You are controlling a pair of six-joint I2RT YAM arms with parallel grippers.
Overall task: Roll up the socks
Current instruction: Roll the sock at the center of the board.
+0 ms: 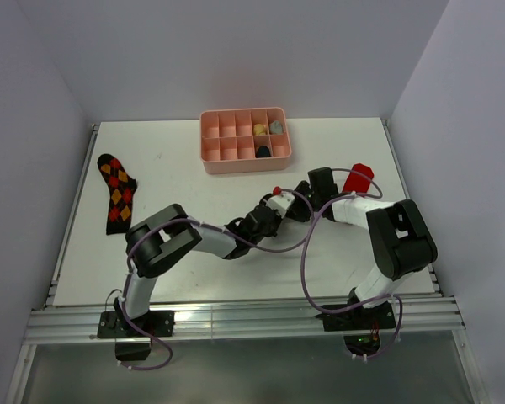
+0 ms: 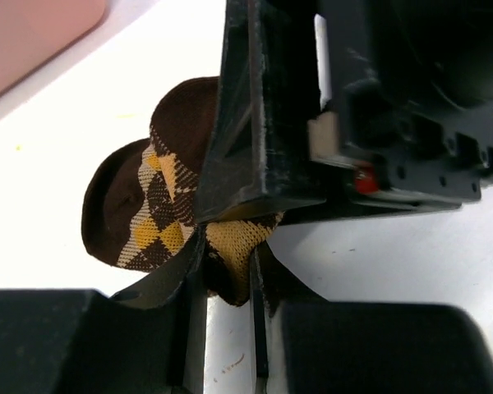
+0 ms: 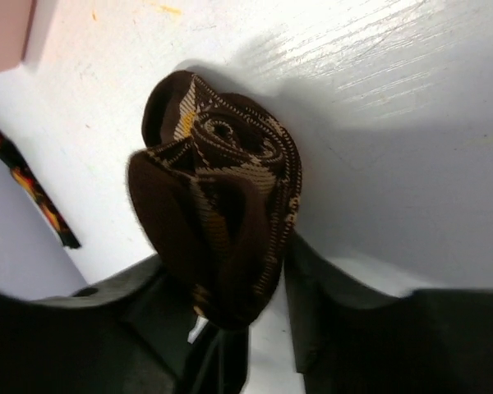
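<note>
**Finish the roll without letting it spring open**

Nearest, in the middle of the worktop [image 1: 236, 282], the two arms meet almost nose to nose over the tan sock [image 3: 214, 205]. It is wound into a tight bundle and lies on the surface between them. The left gripper [image 2: 228, 271] is clenched on it, with a thin fold of tan fabric at the bundle's edge pinched between its jaws. The right gripper [image 3: 230, 275] has its jaws on either side of the bundle's other end. I cannot tell whether they press it or stand just clear.

The step in hand looks like securing the finished roll. The left pinch holds only one layer, so a hard pull would likely peel that layer off and unwind the rest. It would be better to keep the bundle pressed to the worktop and make sure one side grips firmly before the other lets go. Any tucking move should be short and slow. The grippers are so close together that a sideways swing risks a knock.

Farther out, the red-orange sock [image 1: 116, 192] lies flat near the left edge, not yet rolled. The red sock [image 1: 360, 178] shows at the right, partly behind the right arm. The pink tray [image 1: 246, 166] sits at the far edge, well apart from the work.
</note>
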